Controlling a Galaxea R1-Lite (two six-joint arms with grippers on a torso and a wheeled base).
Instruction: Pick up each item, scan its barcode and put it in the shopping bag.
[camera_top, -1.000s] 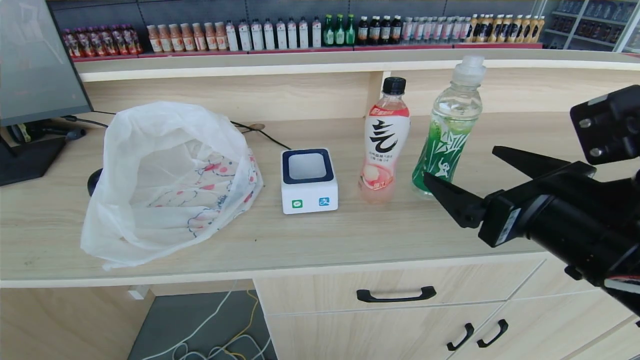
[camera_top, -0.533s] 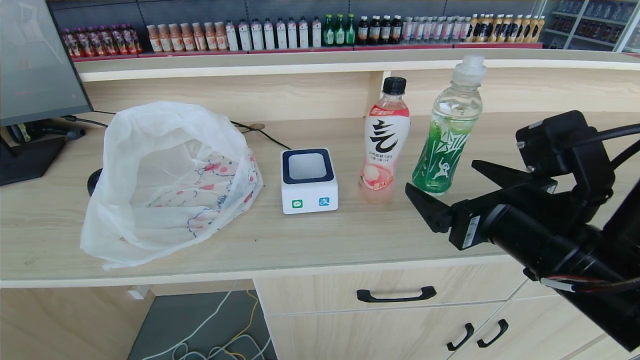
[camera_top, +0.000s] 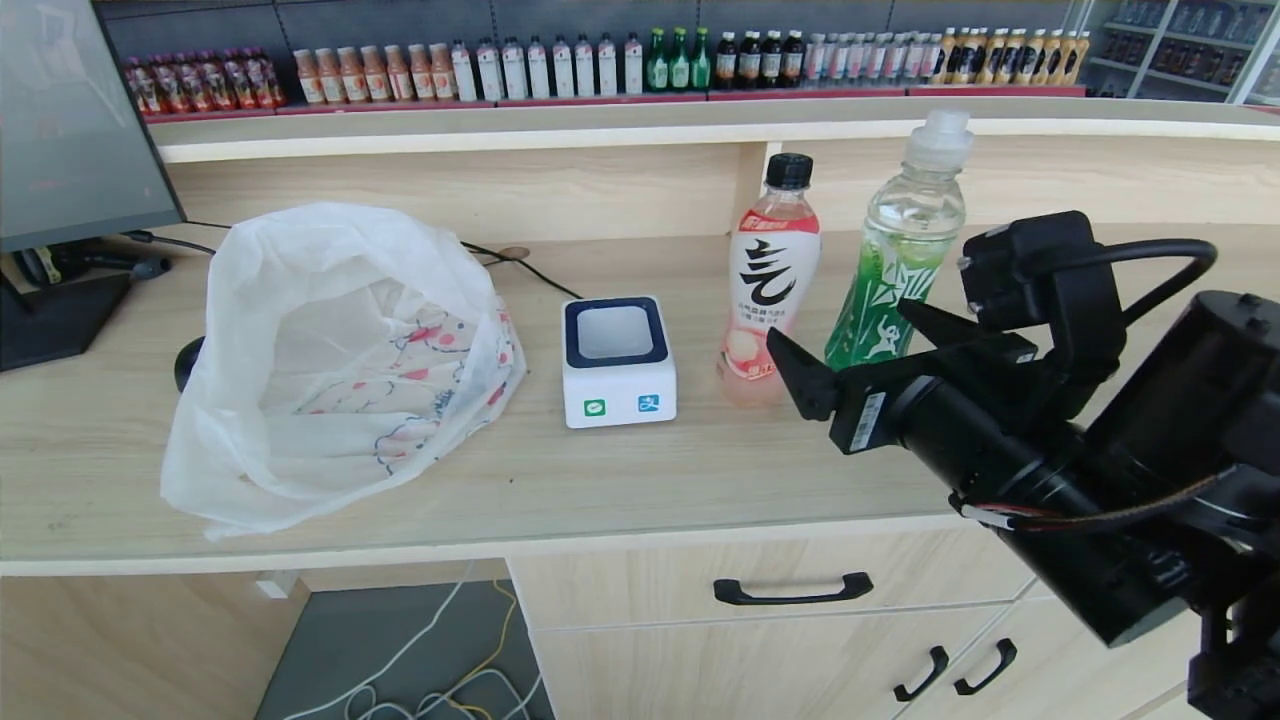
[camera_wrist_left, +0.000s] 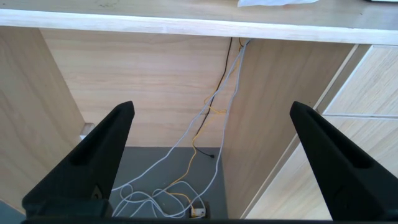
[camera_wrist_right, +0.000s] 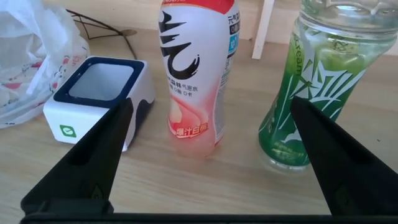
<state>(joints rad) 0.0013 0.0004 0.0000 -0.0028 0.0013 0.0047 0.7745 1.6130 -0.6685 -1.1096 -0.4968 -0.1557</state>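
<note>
Pale wood surface (camera_top: 620, 470) carries 2 upright bottles side by side: the pink bottle (camera_top: 768, 290) just right of the scanner (camera_top: 617, 360), the green bottle (camera_top: 900, 270) beyond it. The shopping bag (camera_top: 340, 360) lies open left of the scanner. My right end effector (camera_top: 840, 328) hovers spread before both bottles, holding nothing. My left end effector (camera_wrist_left: 211, 106), also spread, hangs below the surface's edge.

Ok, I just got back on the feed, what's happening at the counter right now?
The right gripper is open and empty, poised in front of two upright bottles on the counter: the pink bottle and the green bottle beside it. Neither is grasped yet. The scanner sits between the pink bottle and the open shopping bag. The left gripper is open too, low below the counter edge, facing the cables.
</note>
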